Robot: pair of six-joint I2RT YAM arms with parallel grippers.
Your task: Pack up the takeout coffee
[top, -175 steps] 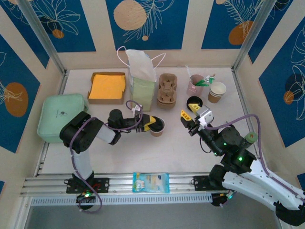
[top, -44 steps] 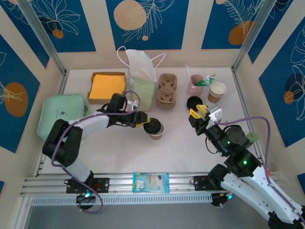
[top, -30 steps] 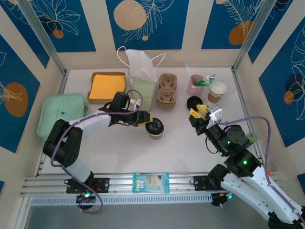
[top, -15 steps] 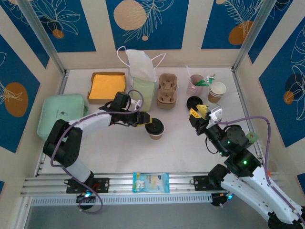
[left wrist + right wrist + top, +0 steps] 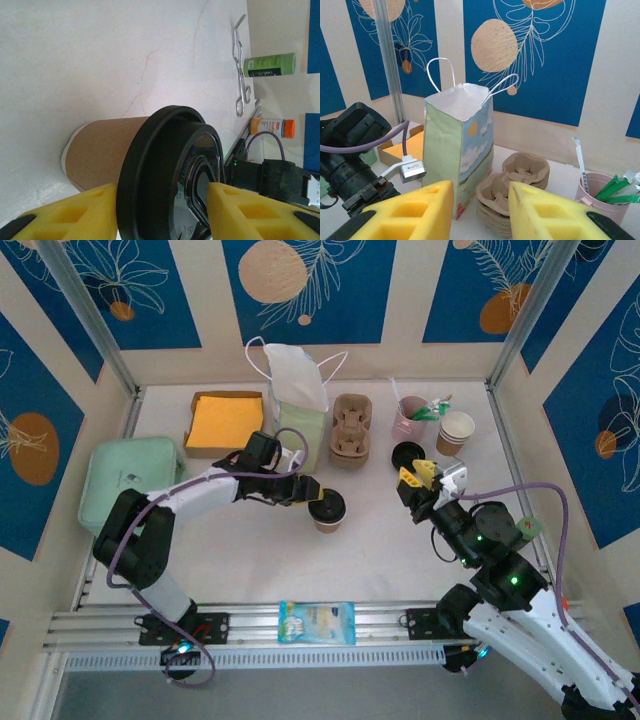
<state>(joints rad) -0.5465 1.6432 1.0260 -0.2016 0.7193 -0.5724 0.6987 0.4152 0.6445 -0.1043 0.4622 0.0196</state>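
Seen from above, the takeout coffee (image 5: 328, 508) stands upright near the middle of the desk (image 5: 250, 560), in front of the paper bag (image 5: 298, 410) and apart from it. The left tool (image 5: 312, 496) reaches it from the left. That view does not settle the contact. The left wrist view does: the left tool (image 5: 165, 210) has one yellow pad on each side of the black lid, not yet closed on it, so it does not yet grip the takeout coffee (image 5: 105, 150) at the lid, with the brown wall below the pads bare. The right tool (image 5: 420, 476) hangs over the right part of the desk, just in front of a loose black lid (image 5: 405, 452). Its own camera shows the right tool (image 5: 480, 210) with its pads parted and nothing between them. That camera also looks across at the paper bag (image 5: 457, 150), upright with its mouth open and handles raised, a stack of pulp cup carriers (image 5: 517, 192) just beside it, and a pink cup (image 5: 600, 200) further right. The overhead view adds an orange-lined box (image 5: 226, 422) left of the bag and a green case (image 5: 130, 480) at the left edge.
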